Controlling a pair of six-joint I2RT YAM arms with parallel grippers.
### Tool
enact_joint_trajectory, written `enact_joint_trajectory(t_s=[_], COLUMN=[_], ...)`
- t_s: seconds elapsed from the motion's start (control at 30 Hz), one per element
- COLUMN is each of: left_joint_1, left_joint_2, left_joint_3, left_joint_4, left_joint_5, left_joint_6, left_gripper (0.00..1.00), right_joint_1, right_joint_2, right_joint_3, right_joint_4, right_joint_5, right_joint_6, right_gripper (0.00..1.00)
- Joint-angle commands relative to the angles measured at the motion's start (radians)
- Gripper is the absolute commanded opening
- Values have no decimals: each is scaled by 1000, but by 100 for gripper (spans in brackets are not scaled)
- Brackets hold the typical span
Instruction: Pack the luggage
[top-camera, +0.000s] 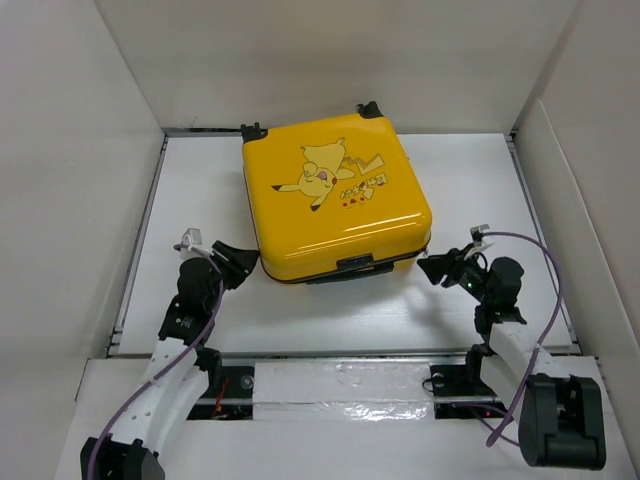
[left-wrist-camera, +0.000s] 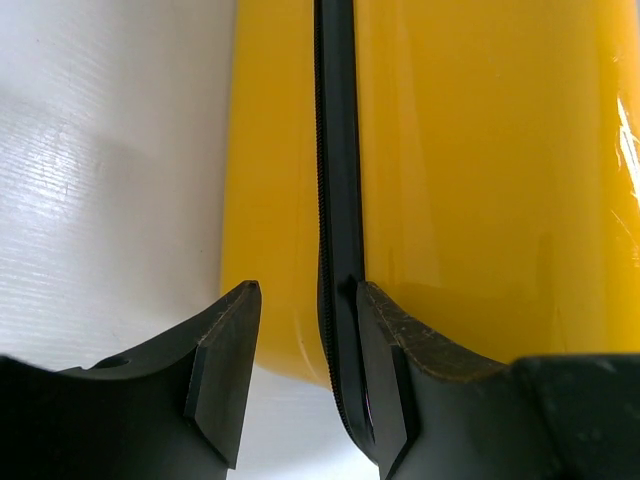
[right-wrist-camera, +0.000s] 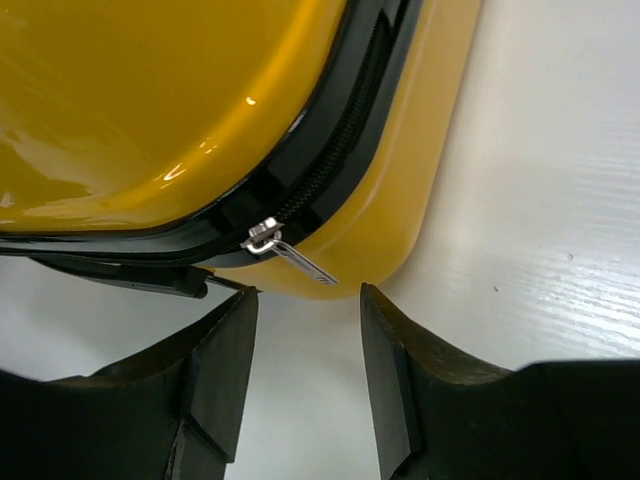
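Observation:
The luggage (top-camera: 335, 195) is a bright-yellow suitcase with a Pikachu print, lying flat with its lid up in the middle of the table. My left gripper (top-camera: 238, 262) is open at its near left corner. In the left wrist view the gripper (left-wrist-camera: 308, 345) has one fingertip (left-wrist-camera: 385, 340) against the black zipper band (left-wrist-camera: 338, 150) and the yellow shell (left-wrist-camera: 270, 200) lies ahead of the gap. My right gripper (top-camera: 436, 266) is open at the near right corner. In the right wrist view the gripper (right-wrist-camera: 308, 315) sits just short of a silver zipper pull (right-wrist-camera: 292, 258).
White walls (top-camera: 70, 180) box in the table on the left, back and right. The suitcase's black wheels (top-camera: 253, 129) point to the back and its black handle (top-camera: 355, 266) faces the arms. A foil-covered strip (top-camera: 345, 390) lies between the arm bases.

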Motion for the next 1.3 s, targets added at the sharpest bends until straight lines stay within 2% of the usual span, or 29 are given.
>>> enact_joint_trajectory(t_s=[0.0, 0.1, 0.27, 0.37, 0.43, 0.53, 0.6, 0.7, 0.73, 0.83, 0.87, 0.97, 1.07, 1.27], left_joint_1=[0, 0, 0, 0, 0, 0, 0, 0, 0, 0, 0, 0, 0, -58], left_joint_2=[8, 28, 11, -35, -76, -116, -123, -124, -121, -115, -113, -89, -29, 63], left_joint_3=[-7, -10, -12, 1, 22, 71, 97, 111, 104, 50, 32, -37, -50, 2], left_joint_4=[33, 42, 12, -39, -80, -143, -163, -165, -163, -154, -144, -62, 20, 139], left_joint_5=[48, 68, 56, 5, -19, -90, -144, -144, -138, -106, -46, 38, 100, 99], left_joint_6=[29, 38, 44, 44, 43, 47, 50, 46, 44, 38, 40, 35, 49, 46], left_gripper=[40, 38, 37, 37, 37, 43, 52, 54, 52, 40, 35, 28, 24, 24], right_joint_1=[18, 43, 64, 64, 73, 73, 73, 83, 83, 83, 95, 135, 213, 420], right_joint_2=[15, 25, 79, 107, 114, 101, 78, 61, 59, 59, 58, 30, -28, -140], right_joint_3=[56, 76, 92, 96, 95, 86, 86, 84, 81, 79, 79, 85, 102, 184], right_joint_4=[116, 108, 143, 162, 166, 163, 136, 108, 105, 100, 88, 47, -47, -301], right_joint_5=[36, 66, 74, 66, 59, 63, 79, 100, 102, 103, 106, 141, 204, 398], right_joint_6=[-54, -77, -95, -95, -87, -81, -80, -77, -75, -71, -71, -77, -97, -110], right_gripper=[54, 56, 54, 45, 34, 21, 13, 7, 6, 1, 0, 0, 0, 0])
